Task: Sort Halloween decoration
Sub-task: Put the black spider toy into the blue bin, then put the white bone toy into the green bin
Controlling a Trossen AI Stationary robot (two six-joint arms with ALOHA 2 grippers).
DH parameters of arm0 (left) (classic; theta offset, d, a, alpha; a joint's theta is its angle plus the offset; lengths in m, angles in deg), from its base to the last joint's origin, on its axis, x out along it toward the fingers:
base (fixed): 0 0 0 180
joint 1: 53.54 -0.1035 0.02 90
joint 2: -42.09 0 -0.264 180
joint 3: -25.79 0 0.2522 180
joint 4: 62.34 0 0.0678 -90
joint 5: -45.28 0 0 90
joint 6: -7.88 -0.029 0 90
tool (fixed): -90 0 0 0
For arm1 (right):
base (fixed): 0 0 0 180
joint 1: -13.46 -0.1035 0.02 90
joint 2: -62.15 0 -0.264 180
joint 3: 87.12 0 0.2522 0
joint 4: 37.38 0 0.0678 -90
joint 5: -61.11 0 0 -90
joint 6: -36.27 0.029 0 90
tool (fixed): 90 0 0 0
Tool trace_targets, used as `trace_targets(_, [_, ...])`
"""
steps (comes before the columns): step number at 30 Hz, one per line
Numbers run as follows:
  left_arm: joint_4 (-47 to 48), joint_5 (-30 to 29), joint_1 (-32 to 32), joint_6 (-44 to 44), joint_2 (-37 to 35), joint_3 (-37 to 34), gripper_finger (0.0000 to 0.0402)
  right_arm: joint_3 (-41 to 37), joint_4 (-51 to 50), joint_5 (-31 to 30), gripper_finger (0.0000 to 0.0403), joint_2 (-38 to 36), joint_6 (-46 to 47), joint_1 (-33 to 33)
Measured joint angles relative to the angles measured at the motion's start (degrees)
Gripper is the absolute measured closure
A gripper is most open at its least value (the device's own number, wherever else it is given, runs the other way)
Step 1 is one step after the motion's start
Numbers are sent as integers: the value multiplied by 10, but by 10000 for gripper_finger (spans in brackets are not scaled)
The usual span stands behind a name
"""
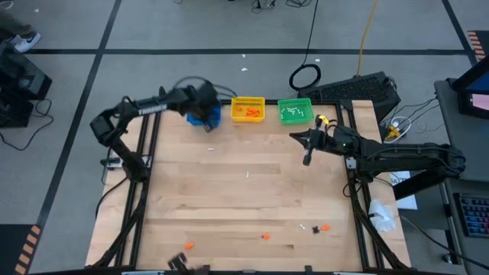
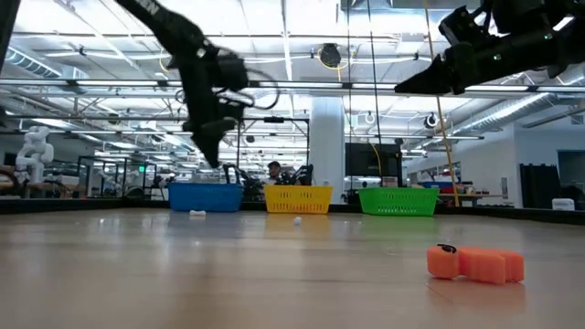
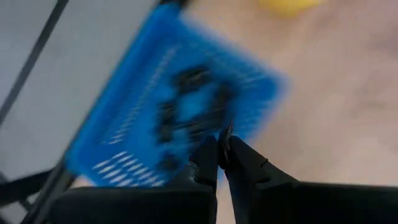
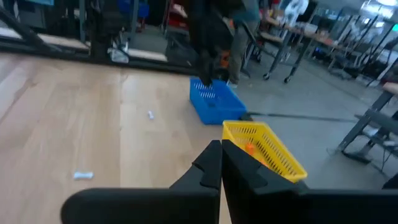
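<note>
Three small bins stand in a row at the table's far edge: blue [image 1: 205,114], yellow [image 1: 247,109] with orange trinkets in it, and green [image 1: 295,110] with white ones. My left gripper [image 3: 222,152] hovers over the blue bin [image 3: 180,112], which holds black spidery trinkets. Its fingers are shut on a thin dark bit. My right gripper [image 4: 221,158] is shut and empty, raised above the table near the green bin [image 2: 398,199]. Loose trinkets lie on the wood: white [image 1: 248,176], orange [image 1: 265,236], orange [image 1: 189,245], and black [image 1: 315,228]. My left gripper pinches a small black trinket [image 3: 226,132] between its fingertips, coming from above and pointing down. Only a thin dark sliver shows past the tips; the blur hides which part it is. The trinket is lifted clear, above the blue bin.
An orange trinket [image 2: 475,263] with a small black one [image 2: 446,248] beside it lies near the table's near edge. A white piece [image 4: 83,175] and another [image 4: 150,114] lie mid-table. Cables lie beyond the far right corner, and a keyboard to the right of the table. The table's middle is bare wood.
</note>
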Motion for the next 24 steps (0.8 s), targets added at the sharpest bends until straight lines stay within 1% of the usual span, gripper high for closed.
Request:
trace_targets(4, [0, 31, -82, -32, 25, 0, 387, 0, 22, 0, 403, 0, -10, 0])
trace_targets(8, [-6, 49, -119, -62, 53, 1, 387, 0, 34, 0, 403, 0, -17, 0])
trace_targets(11, [-11, 57, -127, -68, 69, 1, 386, 2, 34, 0, 403, 0, -16, 0])
trace_targets(14, [-17, 59, -127, -77, 76, 1, 376, 2, 30, 0, 403, 0, -7, 0])
trace_targets(22, [-32, 59, -109, -79, 69, 1, 303, 2, 18, 0, 403, 0, 11, 0])
trace_targets(24, [-31, 59, -103, -79, 65, 0, 291, 2, 17, 0, 403, 0, 20, 0])
